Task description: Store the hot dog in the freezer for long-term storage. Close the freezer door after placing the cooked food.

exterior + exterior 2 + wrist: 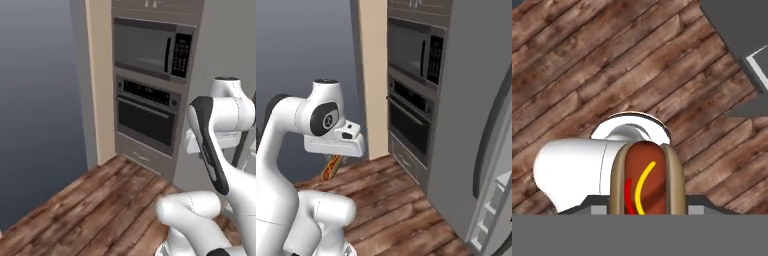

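Hanging btwn claw (334, 159) tips: hot dog (331, 167).

The arm folds back, tool (332, 167) pointing down (jaws clamped on its load).

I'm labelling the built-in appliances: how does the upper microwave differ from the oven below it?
The microwave has its keypad running vertically at the right, and a vertical bar handle; the oven has its control strip across the top and a horizontal bar handle. The oven sits lower, above a drawer. Both are dark-fronted and shut.
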Controlling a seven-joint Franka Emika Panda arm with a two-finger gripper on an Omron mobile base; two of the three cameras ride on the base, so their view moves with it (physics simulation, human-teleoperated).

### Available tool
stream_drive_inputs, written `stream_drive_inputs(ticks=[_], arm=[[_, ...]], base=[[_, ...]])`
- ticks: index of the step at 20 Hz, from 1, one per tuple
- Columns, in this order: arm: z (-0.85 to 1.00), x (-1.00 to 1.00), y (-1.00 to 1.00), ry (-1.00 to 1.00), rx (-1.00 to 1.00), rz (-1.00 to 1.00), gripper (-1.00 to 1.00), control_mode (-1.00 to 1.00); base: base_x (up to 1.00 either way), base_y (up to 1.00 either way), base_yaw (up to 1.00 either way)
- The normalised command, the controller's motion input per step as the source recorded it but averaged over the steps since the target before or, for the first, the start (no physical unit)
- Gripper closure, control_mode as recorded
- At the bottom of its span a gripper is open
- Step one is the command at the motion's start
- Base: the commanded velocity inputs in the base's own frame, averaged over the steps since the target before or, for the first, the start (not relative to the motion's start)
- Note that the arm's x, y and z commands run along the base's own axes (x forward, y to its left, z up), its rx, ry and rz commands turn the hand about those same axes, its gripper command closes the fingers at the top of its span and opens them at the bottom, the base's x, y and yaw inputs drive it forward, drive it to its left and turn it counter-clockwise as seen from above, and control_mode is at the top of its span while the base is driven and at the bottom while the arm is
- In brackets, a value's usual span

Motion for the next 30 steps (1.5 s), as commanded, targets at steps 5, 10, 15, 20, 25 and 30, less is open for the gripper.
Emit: stream_drive_inputs(ticks=[5, 10, 15, 20, 25, 30], arm=[[0.00, 0.00, 0.00, 0.00, 0.00, 0.00, 1.00, 1.00], [0.00, 0.00, 0.00, 0.00, 0.00, 0.00, 1.00, 1.00], [0.00, 0.00, 0.00, 0.00, 0.00, 0.00, 1.00, 1.00], [0.00, 0.00, 0.00, 0.00, 0.00, 0.00, 1.00, 1.00], [0.00, 0.00, 0.00, 0.00, 0.00, 0.00, 1.00, 1.00], [0.00, 0.00, 0.00, 0.00, 0.00, 0.00, 1.00, 1.00]], base=[[0.47, 0.41, -0.78], [0.32, 0.35, -0.81], [0.31, 0.33, -0.83], [0.33, 0.33, -0.82], [0.52, 0.80, -0.61], [0.57, 0.96, -0.29]])
